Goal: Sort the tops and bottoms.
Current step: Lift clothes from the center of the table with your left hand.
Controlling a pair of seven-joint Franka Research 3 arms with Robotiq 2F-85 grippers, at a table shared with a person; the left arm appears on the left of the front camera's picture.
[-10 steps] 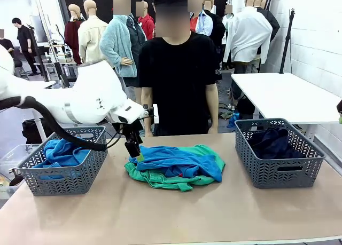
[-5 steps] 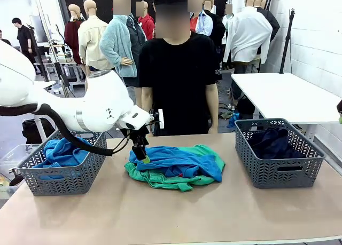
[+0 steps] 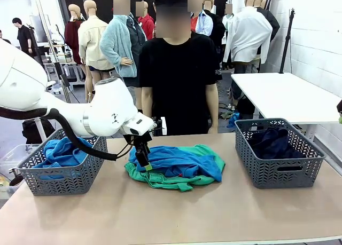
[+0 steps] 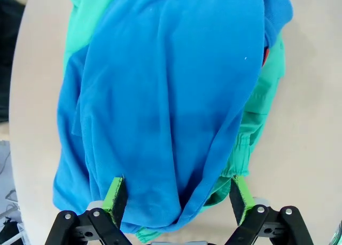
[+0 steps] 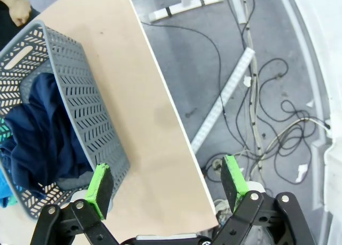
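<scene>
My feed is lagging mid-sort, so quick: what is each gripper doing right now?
Left gripper: open, jaws either side of the soft bright blue shirt's edge, not clamped.
Right gripper: open, holding nothing.

A crumpled blue shirt (image 3: pixel 179 162) lies atop the green shorts (image 3: pixel 160 180) mid-surface (image 3: pixel 160 218). A second blue shirt (image 3: pixel 60 151) is heaped in the left grey basket (image 3: pixel 64 183), and navy trousers (image 3: pixel 272 141) are bunched in the right grey basket (image 3: pixel 278 175).

White brick wall (image 3: pixel 320 42) — white table (image 3: pixel 288 95)
</scene>
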